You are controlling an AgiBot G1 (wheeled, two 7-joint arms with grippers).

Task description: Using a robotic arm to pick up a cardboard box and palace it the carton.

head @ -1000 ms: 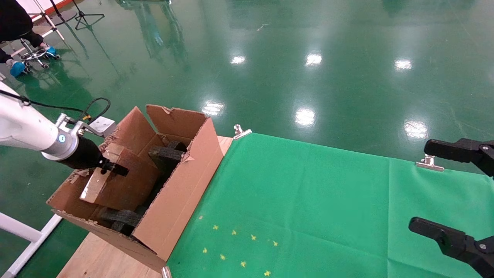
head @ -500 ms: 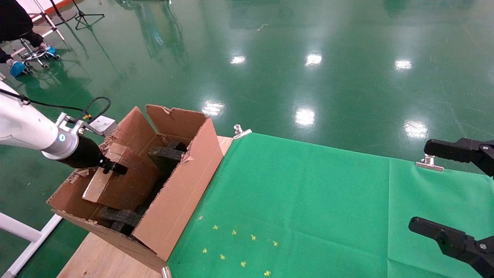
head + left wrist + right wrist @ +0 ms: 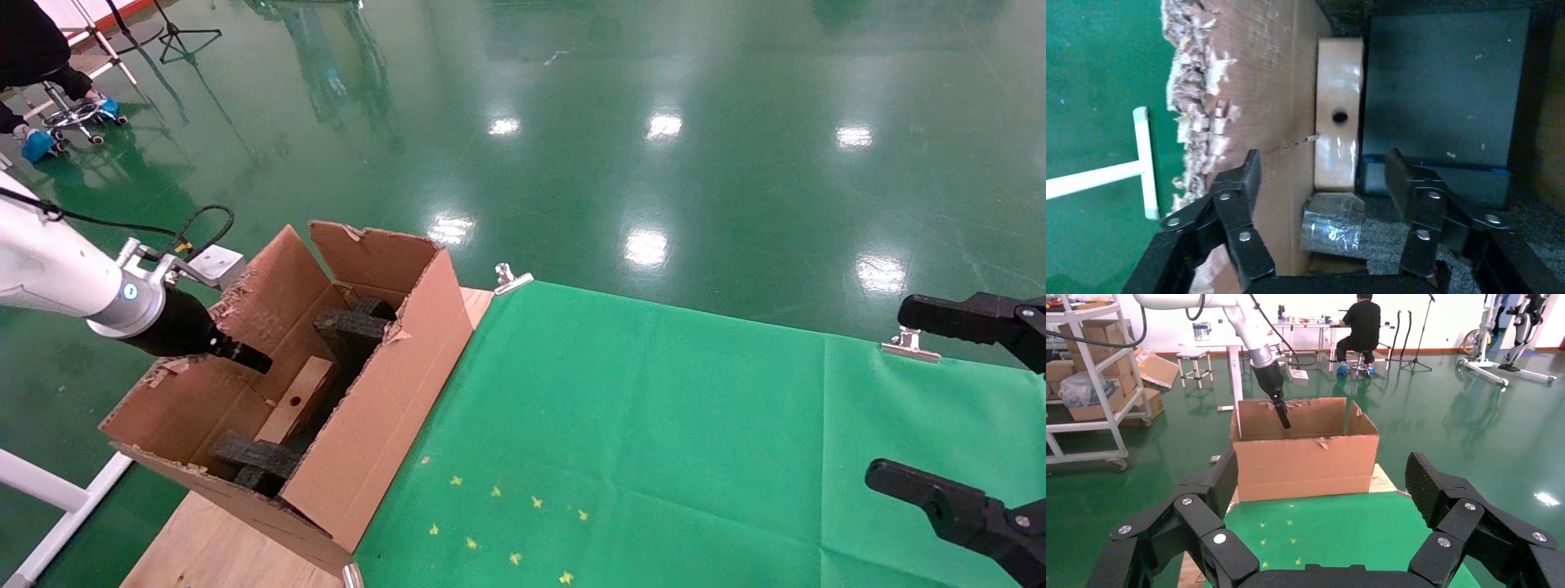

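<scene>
Item: cardboard box [image 3: 298, 399], small, narrow, tape-wrapped, round hole on its upper face. Location: inside the carton [image 3: 384, 408], lying along the floor of it between the left wall and the dark foam blocks [image 3: 353, 328]; free of any grip.

Item: carton, large, corrugated, ragged torn flaps. Location: left end of the tabletop [image 3: 204, 547], beside the green cloth [image 3: 654, 441].

Item: left claw [image 3: 1324, 184], on the white robotic arm [image 3: 49, 273]. State: released, fingers spread with nothing between them. Location: above the carton's left wall, tips inside the opening, the box below and apart from them.

Item: right claw [image 3: 1324, 496]. State: spread wide, idle, at the right over the green cloth.

Status, judged: placement appears done; withdrawal remains.

Risks, judged: the claw sits close to the torn left flap [image 3: 1199, 104]; a sideways retreat could snag the ragged edge and drag or tip the carton towards the tabletop's edge. A downward drift could press on the box or foam.
</scene>
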